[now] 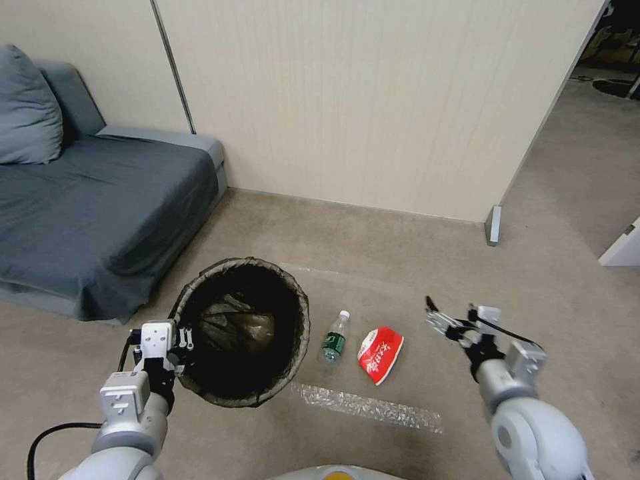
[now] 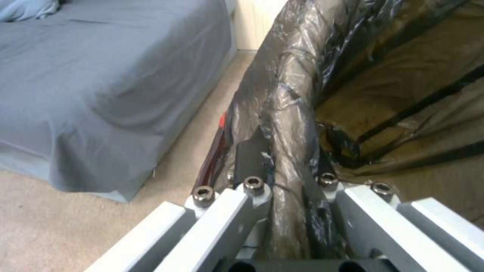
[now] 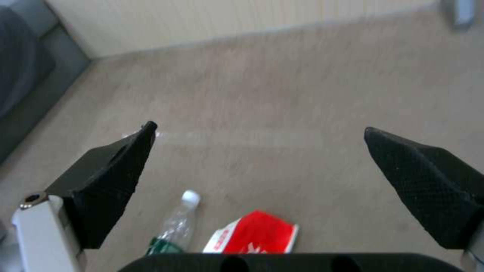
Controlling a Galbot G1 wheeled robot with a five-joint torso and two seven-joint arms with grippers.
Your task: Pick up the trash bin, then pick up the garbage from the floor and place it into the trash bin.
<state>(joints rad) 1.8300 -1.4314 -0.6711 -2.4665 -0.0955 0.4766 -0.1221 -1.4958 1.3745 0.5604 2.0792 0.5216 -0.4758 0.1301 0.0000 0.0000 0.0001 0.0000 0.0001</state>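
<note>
Two litter pieces (image 1: 335,338) on beige carpet (image 1: 413,267); left gripper (image 1: 181,347) seemingly clamping bin rim (image 1: 301,313), right gripper (image 1: 445,319) wide.

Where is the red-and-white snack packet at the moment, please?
In the head view, the red-and-white snack packet lies on the floor right of the small clear bottle, between the trash bin and the open right pincer.
</note>
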